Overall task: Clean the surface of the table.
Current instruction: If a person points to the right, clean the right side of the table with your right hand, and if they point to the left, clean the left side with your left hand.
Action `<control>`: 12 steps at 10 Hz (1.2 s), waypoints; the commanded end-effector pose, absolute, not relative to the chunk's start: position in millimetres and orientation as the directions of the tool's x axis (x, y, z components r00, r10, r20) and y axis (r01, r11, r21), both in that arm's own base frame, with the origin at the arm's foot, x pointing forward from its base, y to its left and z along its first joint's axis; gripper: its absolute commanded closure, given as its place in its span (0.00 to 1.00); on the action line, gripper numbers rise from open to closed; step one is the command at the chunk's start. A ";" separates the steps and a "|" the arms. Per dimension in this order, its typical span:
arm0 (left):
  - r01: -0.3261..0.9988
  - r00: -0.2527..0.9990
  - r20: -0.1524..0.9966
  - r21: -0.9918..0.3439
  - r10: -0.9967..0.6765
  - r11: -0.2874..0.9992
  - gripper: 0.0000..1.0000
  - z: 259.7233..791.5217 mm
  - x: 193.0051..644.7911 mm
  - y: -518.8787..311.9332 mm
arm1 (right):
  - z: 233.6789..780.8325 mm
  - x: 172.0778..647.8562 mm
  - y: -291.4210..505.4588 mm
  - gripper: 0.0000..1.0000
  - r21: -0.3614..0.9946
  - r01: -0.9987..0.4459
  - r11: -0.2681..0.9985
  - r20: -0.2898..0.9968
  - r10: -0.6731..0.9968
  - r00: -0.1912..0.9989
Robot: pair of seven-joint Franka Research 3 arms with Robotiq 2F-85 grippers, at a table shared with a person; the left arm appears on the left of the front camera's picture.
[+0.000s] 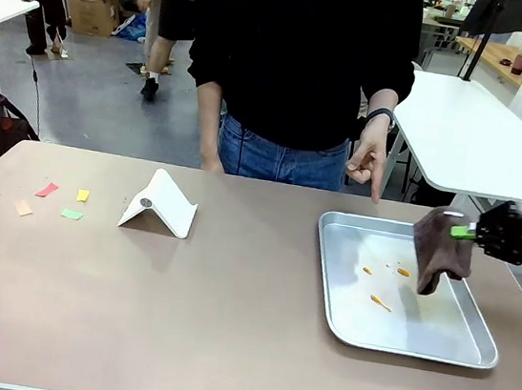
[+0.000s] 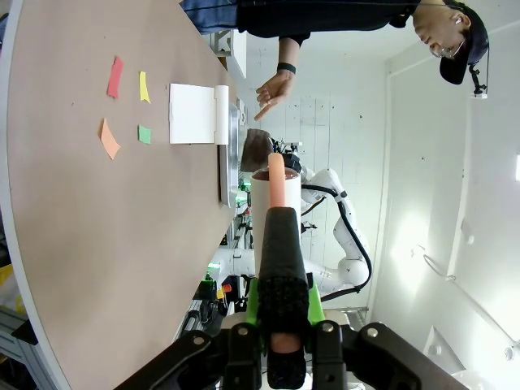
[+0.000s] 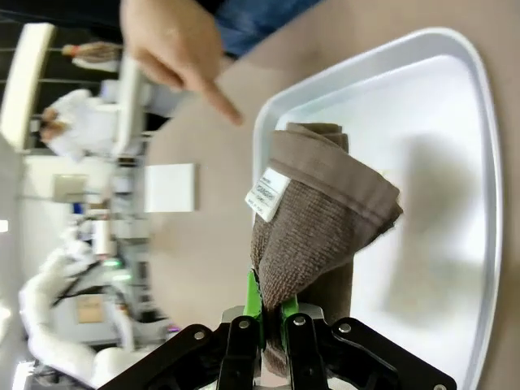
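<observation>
The beige tabletop (image 1: pixel 222 344) fills the near view, the widest thing here. Toward its right end sits a metal tray (image 1: pixel 427 325) with orange smears (image 1: pixel 381 302) on its floor. Over the tray's right side the right gripper (image 1: pixel 468 233) is clamped on a folded brown cloth (image 1: pixel 438 257), which hangs down. A person's hand (image 1: pixel 370 159) points down just beyond the tray's far rim. Left of the tray stands a white folded stand (image 1: pixel 161 205), and farther left lie coloured paper scraps (image 1: pixel 47 190). The left gripper (image 2: pixel 283 302), well apart from the tray, is closed around a black-handled tool (image 2: pixel 281 244) with an orange tip.
</observation>
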State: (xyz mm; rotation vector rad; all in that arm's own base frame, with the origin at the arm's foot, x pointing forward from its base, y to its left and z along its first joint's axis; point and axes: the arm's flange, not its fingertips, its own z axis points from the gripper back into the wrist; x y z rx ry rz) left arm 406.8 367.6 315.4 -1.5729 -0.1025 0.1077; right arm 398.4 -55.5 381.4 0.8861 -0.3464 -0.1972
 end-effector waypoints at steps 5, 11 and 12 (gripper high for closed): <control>0.020 0.991 0.017 -1.000 0.133 -0.021 1.00 320.5 404.4 369.2 | 416.1 453.6 -12.7 0.90 0.292 0.072 0.954 0.130 -0.114 0.985; 0.020 0.991 0.017 -1.000 0.133 -0.021 1.00 320.5 404.4 369.2 | 391.7 482.3 -1.0 0.90 0.132 0.099 0.986 0.074 -0.109 0.991; 0.020 0.991 0.017 -1.000 0.133 -0.021 1.00 320.5 404.4 369.2 | 380.5 488.9 7.6 0.90 0.153 0.085 0.985 0.063 -0.096 0.993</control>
